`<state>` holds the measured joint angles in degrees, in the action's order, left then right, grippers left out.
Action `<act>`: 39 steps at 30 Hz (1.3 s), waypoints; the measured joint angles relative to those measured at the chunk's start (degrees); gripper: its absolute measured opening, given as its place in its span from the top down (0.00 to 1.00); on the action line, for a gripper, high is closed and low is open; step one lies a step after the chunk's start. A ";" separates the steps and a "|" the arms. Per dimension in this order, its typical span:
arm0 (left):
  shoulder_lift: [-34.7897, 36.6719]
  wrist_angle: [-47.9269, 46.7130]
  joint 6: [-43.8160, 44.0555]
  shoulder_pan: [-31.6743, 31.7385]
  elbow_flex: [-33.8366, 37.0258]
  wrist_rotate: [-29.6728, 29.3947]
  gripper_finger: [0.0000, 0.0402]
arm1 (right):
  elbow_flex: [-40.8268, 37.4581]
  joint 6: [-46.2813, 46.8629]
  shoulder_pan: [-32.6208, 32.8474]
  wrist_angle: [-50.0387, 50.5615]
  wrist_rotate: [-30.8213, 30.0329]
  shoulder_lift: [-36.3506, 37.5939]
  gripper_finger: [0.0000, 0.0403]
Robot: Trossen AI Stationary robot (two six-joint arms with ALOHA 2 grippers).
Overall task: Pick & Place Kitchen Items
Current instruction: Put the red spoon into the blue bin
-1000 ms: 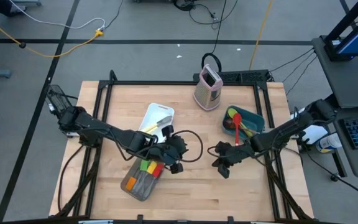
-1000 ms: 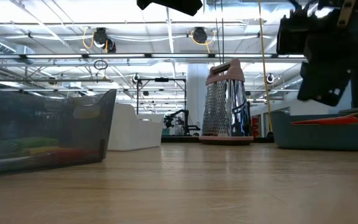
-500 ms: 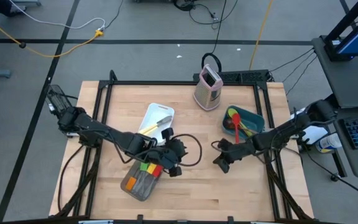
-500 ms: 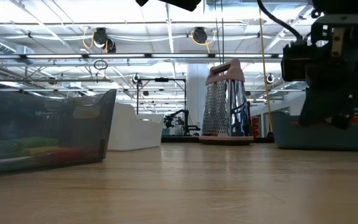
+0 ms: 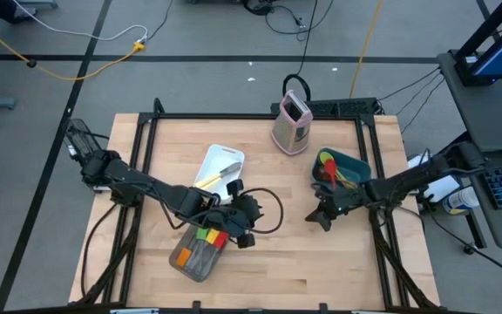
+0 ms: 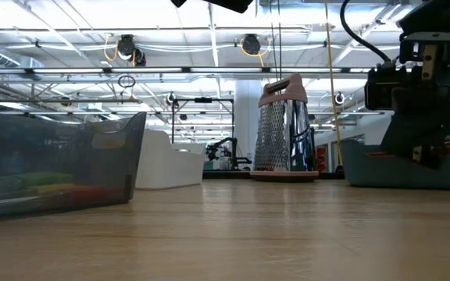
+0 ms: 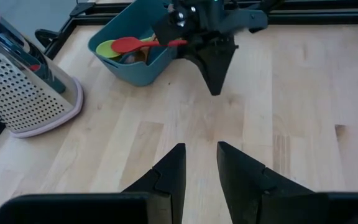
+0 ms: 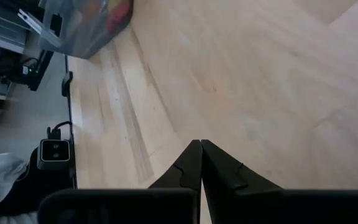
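Red (image 5: 329, 167), green and yellow utensils lie in the teal bin (image 5: 360, 166) at the right; the red one (image 7: 138, 43) sticks out over its rim. A yellow-handled knife (image 5: 216, 174) lies on the white tray (image 5: 227, 155). Green, yellow and red pieces (image 5: 209, 234) lie in the grey see-through bin (image 5: 188, 258). My left gripper (image 7: 201, 165) hangs at the table's middle (image 5: 251, 218), slightly open and empty. My right gripper (image 8: 199, 152) is shut and empty, pointing down above the bare wood just near of the teal bin (image 5: 321, 216).
The upright pink-and-steel grater (image 5: 292, 122) stands at the far middle, left of the teal bin. Bare wood lies between the two grippers and along the near edge. The black frame rails run around the table.
My right gripper has gone toward the table's right and far edges, closer to the teal bin, and a little lower. It stays shut and empty.
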<state>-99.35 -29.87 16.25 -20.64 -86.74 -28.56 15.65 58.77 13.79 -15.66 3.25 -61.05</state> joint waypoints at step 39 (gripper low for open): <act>-0.02 0.02 0.57 1.14 -0.02 -0.07 0.76 | 18.92 -22.88 -4.68 38.58 -4.36 21.17 1.00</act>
<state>-99.37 -29.84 16.82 -19.51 -86.76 -28.62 34.57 35.89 9.11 22.93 -1.11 -39.88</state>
